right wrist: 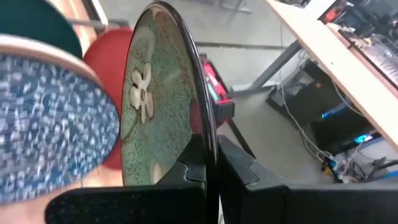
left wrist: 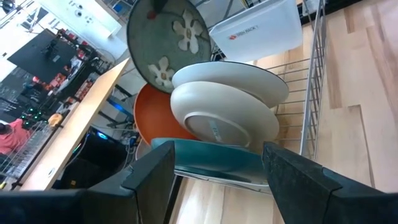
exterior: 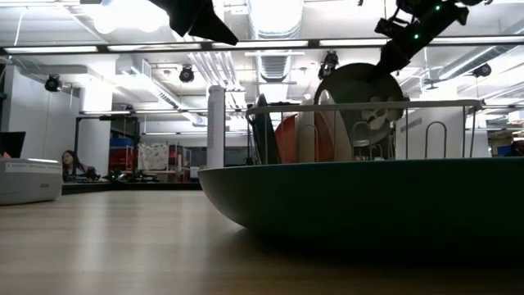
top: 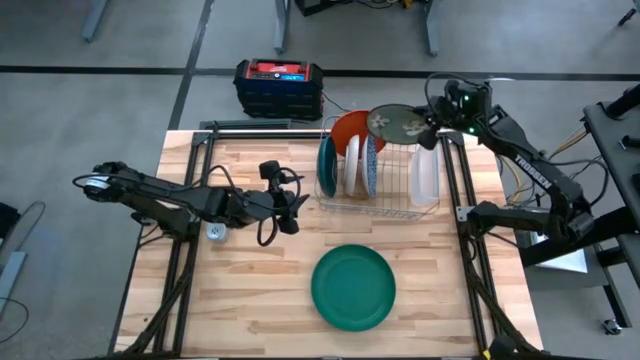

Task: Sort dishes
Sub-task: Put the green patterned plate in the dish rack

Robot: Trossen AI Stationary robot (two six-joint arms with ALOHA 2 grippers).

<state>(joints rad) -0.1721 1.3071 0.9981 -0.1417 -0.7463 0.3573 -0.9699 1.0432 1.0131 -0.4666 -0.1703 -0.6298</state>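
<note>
The olive floral plate [right wrist: 158,106] is gripped by its rim in the clenched jaws of the right gripper [right wrist: 210,163], raised above the far end of the wire rack [top: 400,190]. It should be lowered into the rack beside the orange dish [top: 352,130] and white bowls [left wrist: 227,106]. The left gripper [top: 297,205] waits beside the rack, jaws released. A dark green plate [top: 353,287] lies on the worktop. The clear tray's [left wrist: 261,28] red label is too small to be read.
</note>
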